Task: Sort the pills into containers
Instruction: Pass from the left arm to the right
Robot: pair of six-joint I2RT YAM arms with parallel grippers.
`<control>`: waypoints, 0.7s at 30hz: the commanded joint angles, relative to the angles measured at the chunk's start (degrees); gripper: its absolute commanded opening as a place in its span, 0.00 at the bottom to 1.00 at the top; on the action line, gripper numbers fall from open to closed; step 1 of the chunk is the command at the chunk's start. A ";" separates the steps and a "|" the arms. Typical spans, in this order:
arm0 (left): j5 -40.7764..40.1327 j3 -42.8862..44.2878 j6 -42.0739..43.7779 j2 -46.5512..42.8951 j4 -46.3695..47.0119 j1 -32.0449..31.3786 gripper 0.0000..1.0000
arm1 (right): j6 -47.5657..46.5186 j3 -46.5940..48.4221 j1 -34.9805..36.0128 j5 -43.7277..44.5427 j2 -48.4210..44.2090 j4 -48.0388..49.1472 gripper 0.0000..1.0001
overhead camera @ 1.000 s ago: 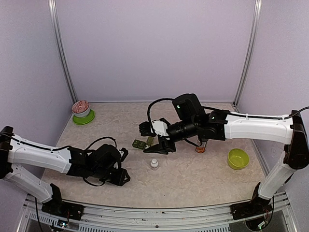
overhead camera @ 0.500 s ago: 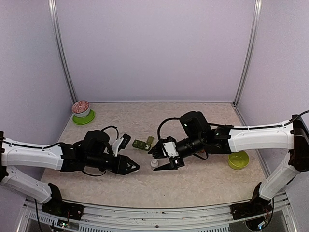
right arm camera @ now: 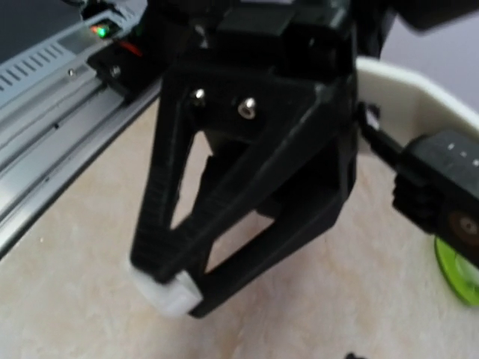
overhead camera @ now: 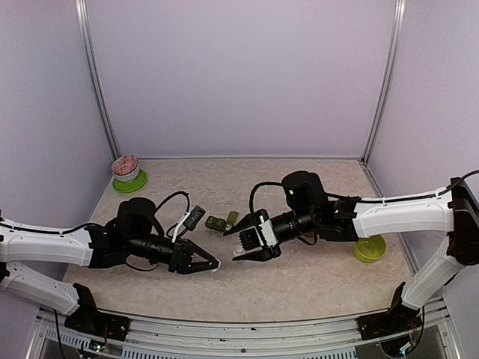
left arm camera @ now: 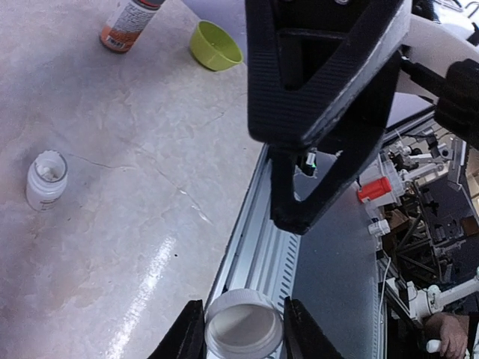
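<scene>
The green pill strip lies crosswise just above the half-open, empty-looking right claw, farther from the left claw, which pinches a white cap.

From above, the right pincer mostly masks the open white bottle, which shows fully only in the left wrist view. Something pale sits inside it, pills or not, can't tell! Same view: the white cap runs off the bottom edge, and so do the fingers of the left pincer on either side of it. The right pincer looms big here, chopped by the top edge. The orange-labelled bottle loses its upper part there too, print unreadable.

Right wrist view is all blur: the left pincer is a soft dark shape, the cap a white smudge at its tip, and a green sliver is clipped by the right edge. On the containers, the lid marks are too small to read.
</scene>
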 commanded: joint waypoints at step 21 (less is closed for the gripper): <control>14.68 -2.86 -6.83 -1.36 15.81 1.30 0.34 | -4.87 2.36 5.28 -7.25 2.73 1.59 0.51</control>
